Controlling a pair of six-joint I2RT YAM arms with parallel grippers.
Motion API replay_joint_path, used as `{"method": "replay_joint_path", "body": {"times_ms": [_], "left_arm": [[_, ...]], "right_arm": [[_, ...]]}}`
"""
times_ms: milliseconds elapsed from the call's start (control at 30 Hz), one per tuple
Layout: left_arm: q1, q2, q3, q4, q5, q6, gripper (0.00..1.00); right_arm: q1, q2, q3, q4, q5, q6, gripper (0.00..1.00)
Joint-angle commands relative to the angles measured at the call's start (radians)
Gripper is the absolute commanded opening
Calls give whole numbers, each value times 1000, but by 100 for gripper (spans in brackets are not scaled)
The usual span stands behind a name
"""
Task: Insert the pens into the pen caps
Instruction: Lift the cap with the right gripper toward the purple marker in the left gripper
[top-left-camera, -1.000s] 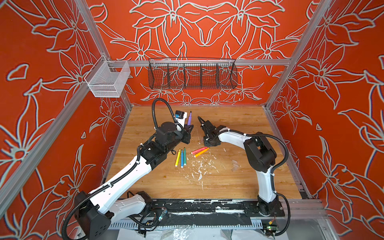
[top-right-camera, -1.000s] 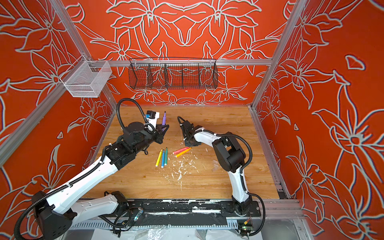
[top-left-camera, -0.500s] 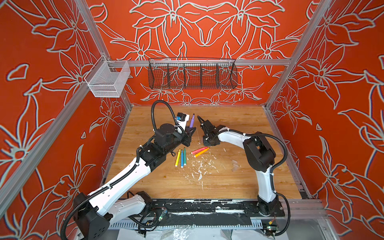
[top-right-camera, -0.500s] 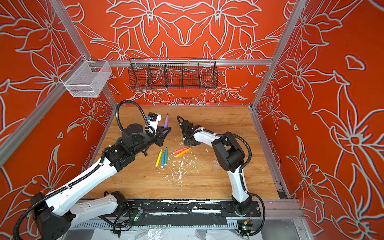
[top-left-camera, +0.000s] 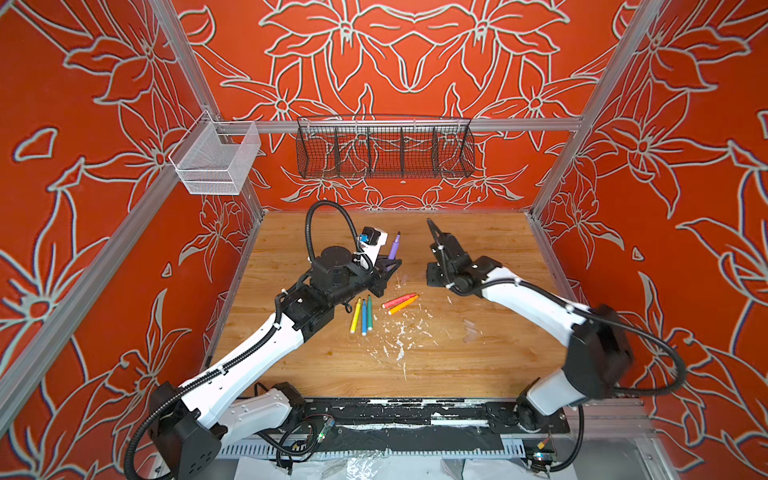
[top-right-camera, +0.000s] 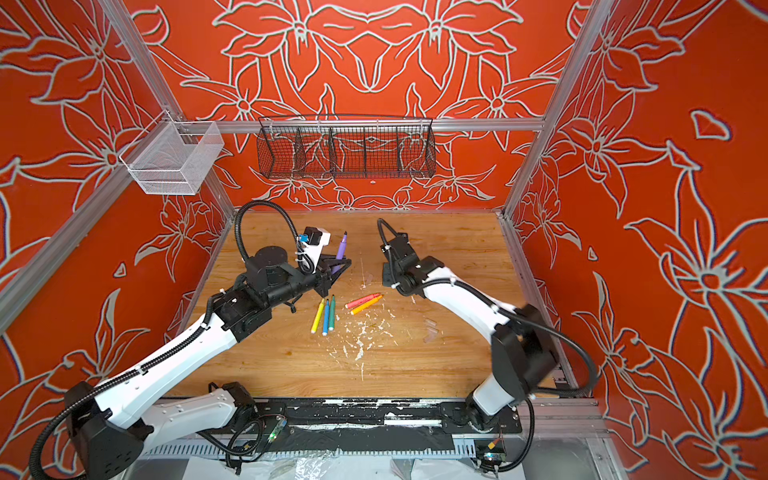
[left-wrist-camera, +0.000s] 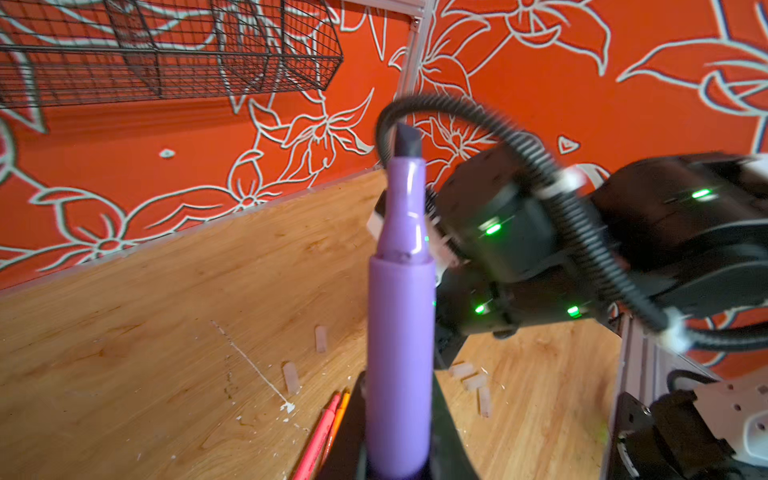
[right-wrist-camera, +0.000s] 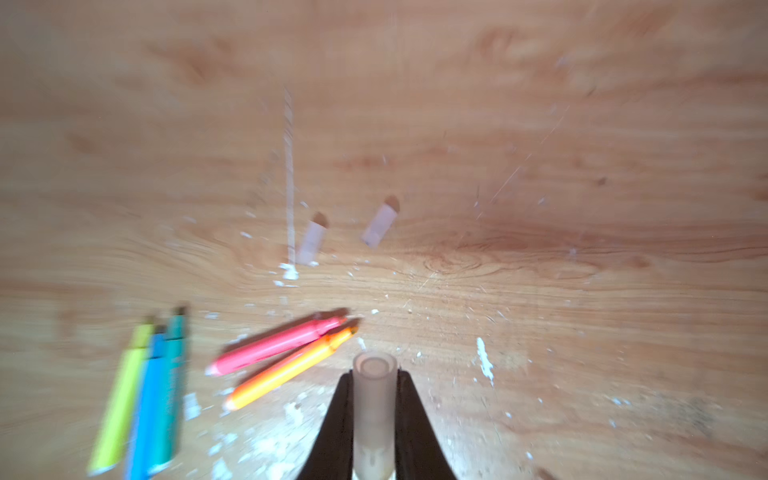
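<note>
My left gripper (top-left-camera: 387, 266) (left-wrist-camera: 399, 386) is shut on the purple pen (top-left-camera: 394, 244) (left-wrist-camera: 401, 316). It holds the pen upright above the table, dark tip up. My right gripper (right-wrist-camera: 375, 376) is shut on a clear pen cap (right-wrist-camera: 373, 399), open end outward, just above the wood. In both top views the right wrist (top-left-camera: 451, 266) hides those jaws. Yellow (top-left-camera: 355, 316), blue (top-left-camera: 364, 317) and green (top-left-camera: 369, 312) pens lie side by side. Pink-red (top-left-camera: 398, 300) and orange (top-left-camera: 404, 305) pens lie beside them. Two loose caps (right-wrist-camera: 312, 241) (right-wrist-camera: 380, 224) rest ahead of the right gripper.
More clear caps (top-left-camera: 469, 328) (left-wrist-camera: 473, 381) lie on the wooden table (top-left-camera: 478, 365) near the right arm. White paint flecks (top-left-camera: 399, 345) dot the middle. A black wire basket (top-left-camera: 384, 147) and a white mesh bin (top-left-camera: 216, 162) hang on the orange walls.
My right gripper has shut on the clear cap. My left arm has carried the purple pen a little to the right, toward the right gripper.
</note>
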Motion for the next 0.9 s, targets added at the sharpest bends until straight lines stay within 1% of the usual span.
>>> {"method": "replay_joint_path", "body": {"times_ms": [0, 100, 200, 300, 400, 533, 600, 667, 867], "left_arm": [[4, 32, 38, 12, 127, 25, 0], [4, 52, 53, -2, 129, 24, 0], [3, 59, 56, -3, 127, 26, 0], [2, 54, 56, -5, 142, 25, 0], [1, 45, 55, -5, 157, 25, 0], [0, 39, 52, -9, 172, 29, 0], [-1, 42, 50, -6, 183, 33, 0], [-1, 47, 53, -5, 195, 37, 0], [-10, 55, 56, -3, 215, 51, 0]], "right_arm": [[0, -171, -98, 115, -36, 27, 0], [-1, -328, -155, 205, -109, 39, 0], [-1, -461, -177, 273, -169, 53, 0], [-1, -558, -220, 410, -232, 75, 0], [1, -621, -277, 563, -275, 102, 0], [1, -643, -340, 773, -329, 147, 0], [2, -627, -366, 892, -365, 177, 0], [2, -598, -374, 971, -391, 209, 0], [4, -501, -358, 1060, -417, 264, 0]]}}
